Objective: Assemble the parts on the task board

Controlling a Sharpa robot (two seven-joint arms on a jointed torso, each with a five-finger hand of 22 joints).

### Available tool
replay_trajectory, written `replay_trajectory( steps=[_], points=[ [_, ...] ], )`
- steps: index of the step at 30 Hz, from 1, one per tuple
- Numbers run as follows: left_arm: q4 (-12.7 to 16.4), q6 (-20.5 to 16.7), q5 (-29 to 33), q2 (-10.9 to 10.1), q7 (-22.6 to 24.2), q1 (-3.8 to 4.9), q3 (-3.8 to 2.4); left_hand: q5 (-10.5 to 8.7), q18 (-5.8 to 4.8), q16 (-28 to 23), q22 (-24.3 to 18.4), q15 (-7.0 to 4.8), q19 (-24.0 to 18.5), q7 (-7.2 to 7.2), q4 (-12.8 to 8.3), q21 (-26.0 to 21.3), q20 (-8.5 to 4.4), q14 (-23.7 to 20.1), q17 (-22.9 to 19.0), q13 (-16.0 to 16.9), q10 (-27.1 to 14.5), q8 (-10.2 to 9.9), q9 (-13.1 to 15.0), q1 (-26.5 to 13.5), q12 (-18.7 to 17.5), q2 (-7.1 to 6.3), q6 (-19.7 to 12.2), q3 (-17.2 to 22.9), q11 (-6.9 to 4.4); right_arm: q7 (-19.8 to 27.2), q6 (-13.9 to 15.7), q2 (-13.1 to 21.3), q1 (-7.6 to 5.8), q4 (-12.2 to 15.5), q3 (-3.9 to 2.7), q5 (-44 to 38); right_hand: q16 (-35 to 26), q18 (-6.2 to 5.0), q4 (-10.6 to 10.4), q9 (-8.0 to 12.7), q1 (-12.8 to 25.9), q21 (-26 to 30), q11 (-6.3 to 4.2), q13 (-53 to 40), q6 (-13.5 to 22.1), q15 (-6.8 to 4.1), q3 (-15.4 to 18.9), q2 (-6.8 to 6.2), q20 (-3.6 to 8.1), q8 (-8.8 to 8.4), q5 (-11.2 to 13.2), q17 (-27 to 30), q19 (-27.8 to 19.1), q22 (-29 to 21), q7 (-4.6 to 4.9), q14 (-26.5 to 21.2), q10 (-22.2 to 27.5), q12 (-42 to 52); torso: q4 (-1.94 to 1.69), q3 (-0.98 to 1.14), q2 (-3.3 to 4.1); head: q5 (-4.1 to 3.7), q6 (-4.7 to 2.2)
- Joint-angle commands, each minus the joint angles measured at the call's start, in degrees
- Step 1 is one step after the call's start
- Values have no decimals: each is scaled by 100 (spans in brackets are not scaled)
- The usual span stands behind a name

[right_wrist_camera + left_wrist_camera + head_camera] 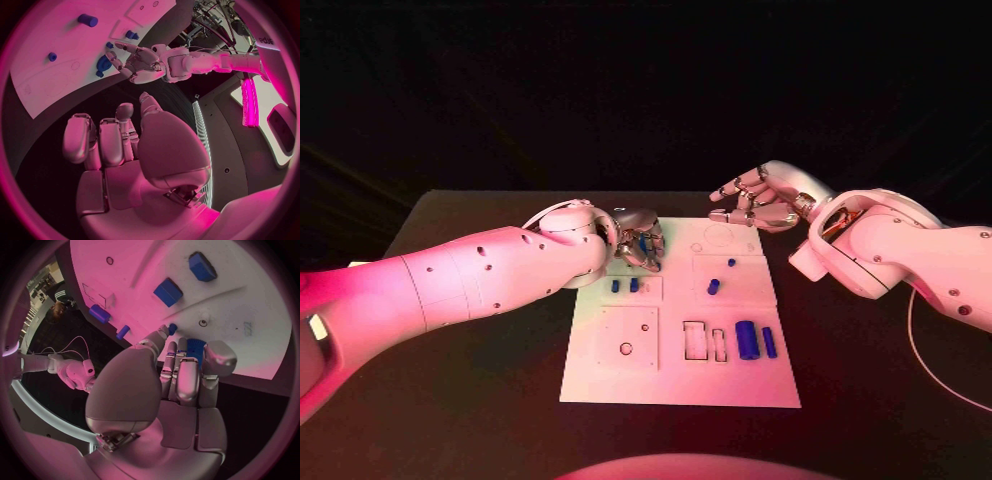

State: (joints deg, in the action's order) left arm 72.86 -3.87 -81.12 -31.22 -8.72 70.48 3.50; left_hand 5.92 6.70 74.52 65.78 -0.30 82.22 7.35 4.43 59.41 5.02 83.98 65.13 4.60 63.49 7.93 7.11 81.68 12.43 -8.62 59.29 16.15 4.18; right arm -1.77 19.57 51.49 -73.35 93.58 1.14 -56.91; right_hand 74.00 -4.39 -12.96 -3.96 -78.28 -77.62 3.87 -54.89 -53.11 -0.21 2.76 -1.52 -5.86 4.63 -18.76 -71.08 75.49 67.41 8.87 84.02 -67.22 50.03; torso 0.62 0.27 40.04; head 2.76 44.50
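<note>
A white board (678,385) lies mid-table on the black table (473,330), dark drapery closing off the space behind it. The left hand (635,240) is down over the board's far left corner, its fingers (178,375) held close together and reaching to a blue ridged part (196,347) at the board's edge; whether it grips that part cannot be told. The right hand (762,198) hangs above the table just beyond the board's far right corner, fingers loosely curled, holding nothing. Blue parts are spread over the board: two small pegs (625,285) side by side left of centre, two pegs (715,284) right of centre, two long blocks (754,340) near the right edge.
</note>
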Motion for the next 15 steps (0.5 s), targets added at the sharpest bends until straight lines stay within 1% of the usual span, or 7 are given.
replay_trajectory(
  steps=[1, 7, 13, 15],
  points=[
    [-11, 192, -151, 34, -59, -2, -2, -17, -85, 36, 114, -54, 72, -13, -3, 136, -7, 131, -8, -11, 95, -25, -11, 17, -30, 48, 86, 73, -19, 92, 58, -2, 3, 10, 0, -13, 19, -67, 7, -7, -24, 1, 0, -5, -49, -28, 34, 55, 8, 26, -27, -7, 6, 9, 7, 164, 6, 21, -3, 1, -1, -3, 6],
    [-55, 225, -158, 89, -57, -5, -2, -10, -123, 58, 307, -99, 121, -61, -47, 360, -46, 144, -37, -20, 276, -7, -17, 101, -40, 91, 236, 218, -76, 94, 56, -7, 3, 13, 0, -12, 19, -67, 7, -7, -24, 1, 0, -5, -49, -28, 34, 55, 8, 26, -27, -7, 6, 9, 7, 164, 6, 21, -1, -2, -1, -2, 10],
    [-99, 257, -162, 141, -51, -18, -2, -12, -140, 69, 396, -118, 136, -78, -57, 458, -66, 149, -61, -32, 359, -15, -28, 96, -77, 85, 299, 295, -97, 90, 47, -11, 3, 13, -1, -12, 19, -67, 7, -7, -24, 1, 0, -5, -49, -28, 34, 55, 8, 26, -27, -7, 6, 9, 7, 164, 6, 21, -2, 0, -1, -6, 17],
    [-107, 274, -163, 158, -55, -23, -2, -12, -145, 71, 421, -119, 142, -80, -58, 487, -69, 150, -64, -33, 373, -17, -29, 95, -82, 83, 309, 306, -100, 88, 44, -13, 3, 14, -1, -12, 19, -67, 7, -7, -24, 1, 0, -5, -49, -28, 34, 55, 8, 26, -27, -7, 6, 9, 7, 164, 6, 21, -2, -3, 0, -6, 17]
  ],
)
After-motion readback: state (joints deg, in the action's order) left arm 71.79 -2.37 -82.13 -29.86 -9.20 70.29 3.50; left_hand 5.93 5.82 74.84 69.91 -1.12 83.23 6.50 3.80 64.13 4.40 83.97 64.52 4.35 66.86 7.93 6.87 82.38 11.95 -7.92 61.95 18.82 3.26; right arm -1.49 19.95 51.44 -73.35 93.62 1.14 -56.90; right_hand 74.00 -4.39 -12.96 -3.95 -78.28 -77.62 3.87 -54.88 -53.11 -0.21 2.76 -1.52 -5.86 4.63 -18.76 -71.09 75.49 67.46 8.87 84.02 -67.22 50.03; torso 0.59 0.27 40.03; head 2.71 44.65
